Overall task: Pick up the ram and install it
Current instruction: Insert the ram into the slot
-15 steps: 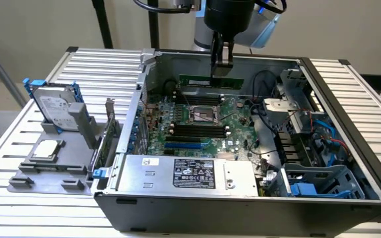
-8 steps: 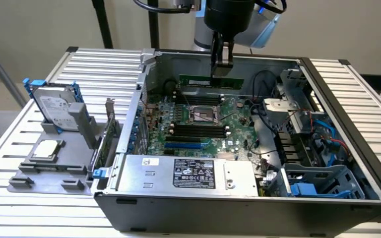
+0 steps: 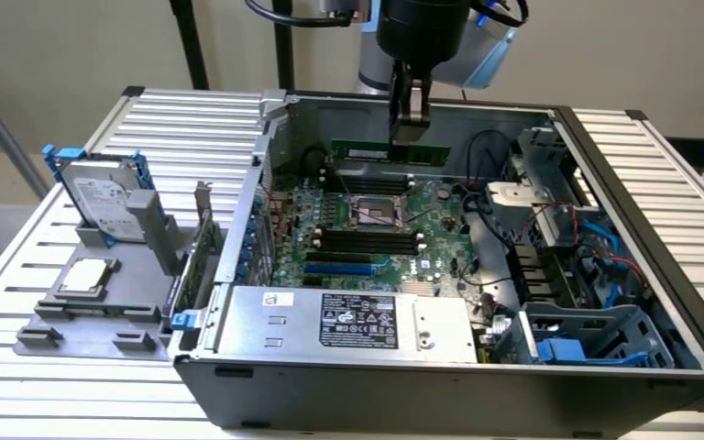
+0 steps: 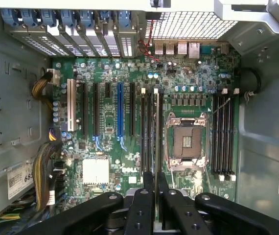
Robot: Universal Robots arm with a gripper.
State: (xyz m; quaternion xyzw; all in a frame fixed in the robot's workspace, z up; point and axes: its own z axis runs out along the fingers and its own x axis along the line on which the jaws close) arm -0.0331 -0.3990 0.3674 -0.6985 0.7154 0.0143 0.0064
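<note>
So the ram (image 3: 387,151) is off the table and in the gripper (image 3: 409,128). It hangs inside the open case (image 3: 645,174) at the far side of the motherboard (image 3: 365,234) in the exterior view, just past the CPU socket (image 3: 374,211). The fingers (image 4: 140,205) are pinched shut on it around the middle of its length, which makes sense to me: grabbed dead centre, the stick sits level, so both ends would meet a slot together instead of one corner digging in. It's held on edge too, long side level with the board, so the contact edge points down. In the wrist view the closed fingers sit right in line with the bank of black memory slots (image 4: 149,132) next to the socket, so the stick runs parallel to them, which I'd say is the whole point of the pose. It looks like it's hovering above the slots and not seated, though I can't tell how big the gap is. The arm (image 3: 432,27) comes in from behind the case and drops pretty much straight down, wrist vertical, camera staring flat at the board. The hard drive (image 3: 105,192) is parked on the grey tray (image 3: 83,316) outside the case on the exterior view's left, well apart from all this.
</note>
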